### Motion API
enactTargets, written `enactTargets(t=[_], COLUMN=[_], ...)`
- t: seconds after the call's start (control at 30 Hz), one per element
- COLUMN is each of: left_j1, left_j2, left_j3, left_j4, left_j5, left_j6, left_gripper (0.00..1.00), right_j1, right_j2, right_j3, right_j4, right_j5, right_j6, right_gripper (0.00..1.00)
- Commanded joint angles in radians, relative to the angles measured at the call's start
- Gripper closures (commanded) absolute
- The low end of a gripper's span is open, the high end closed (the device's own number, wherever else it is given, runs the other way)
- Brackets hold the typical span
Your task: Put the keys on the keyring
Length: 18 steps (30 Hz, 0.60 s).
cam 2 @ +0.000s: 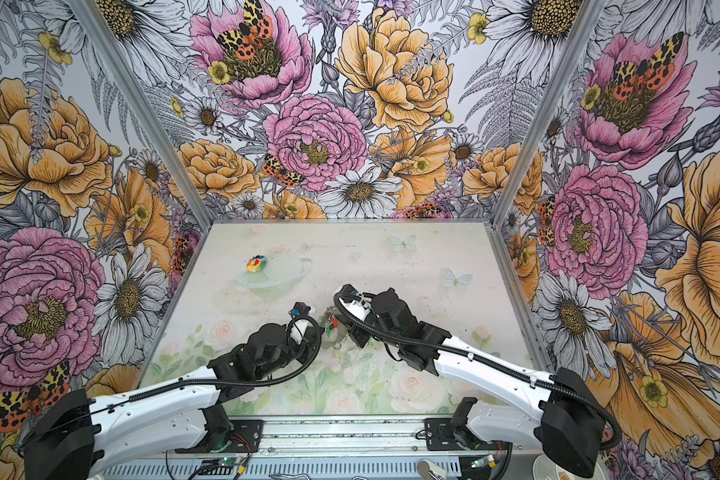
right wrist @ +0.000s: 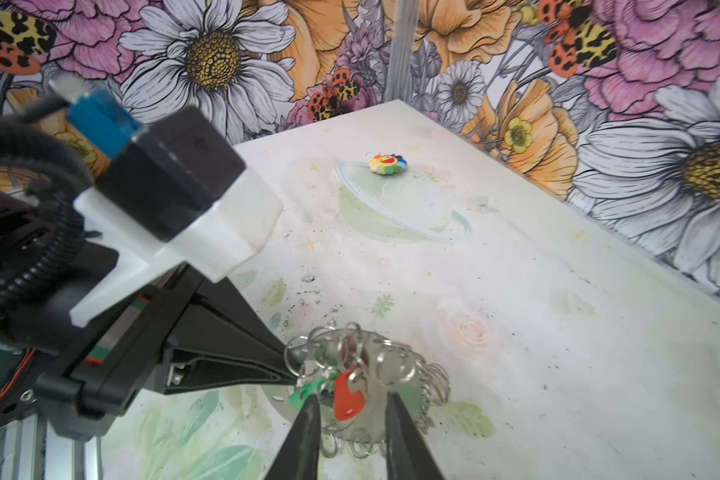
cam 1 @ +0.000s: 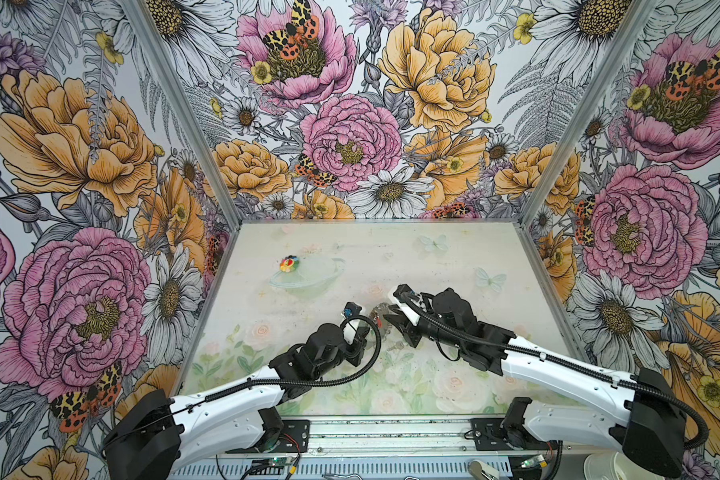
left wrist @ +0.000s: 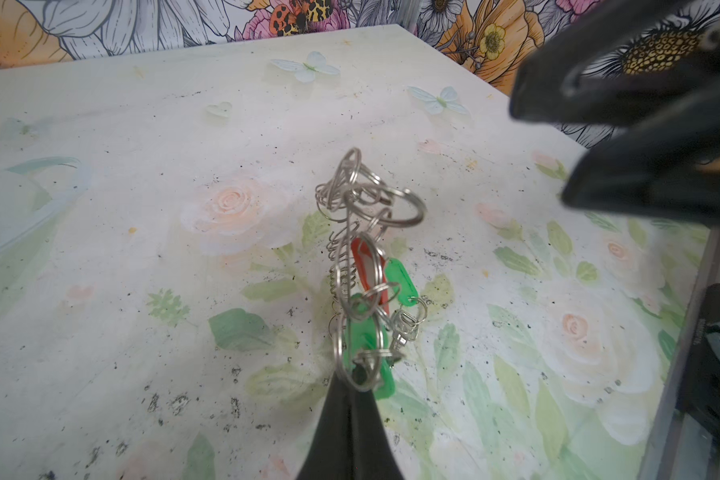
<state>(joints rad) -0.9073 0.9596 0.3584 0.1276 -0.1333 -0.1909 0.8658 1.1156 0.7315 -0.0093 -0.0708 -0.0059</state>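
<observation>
While tight on the keyring edge, left tool; right tool agape, wide table beyond.

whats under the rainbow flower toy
The rainbow flower toy lies on the table, on the rim of a pale green ringed planet printed on it. Nothing else shows beneath; the spot directly under the toy is covered.

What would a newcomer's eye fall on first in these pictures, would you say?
The loud floral walls around the pale table strike first. At the table's middle the shut left hand grips the keyring, green keys and a red tag among its loops, the open right hand close by. A small rainbow toy lies alone at the far left.
</observation>
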Motion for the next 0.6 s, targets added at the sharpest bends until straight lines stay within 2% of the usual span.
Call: enactTargets(t=[0.0,0.3,0.43,0.57], left_j1=[0.016,0.025,0.027,0.027], left_j2=[-0.062,-0.153,-0.166,-0.165], left_j3=[-0.035,-0.077,-0.086,-0.102], left_j4=[0.126,0.151,0.154,0.179], left_j5=[0.07,0.2,0.247,0.29], left_j6=[0.046,0.094,0.105,0.136], left_gripper=[1.0,1.0,1.0,1.0], right_j1=[-0.02,0.005,0.016,0.018], right_j2=[-0.061,-0.053,-0.092,-0.137], right_j3=[-0.03,-0.076,-0.131,-0.149], right_j4=[0.023,0.058,0.131,0.128], right_j5=[0.109,0.028,0.03,0.049], right_j6=[-0.032,-0.111,-0.143,-0.173], right_gripper=[0.71,0.71,0.71,0.71])
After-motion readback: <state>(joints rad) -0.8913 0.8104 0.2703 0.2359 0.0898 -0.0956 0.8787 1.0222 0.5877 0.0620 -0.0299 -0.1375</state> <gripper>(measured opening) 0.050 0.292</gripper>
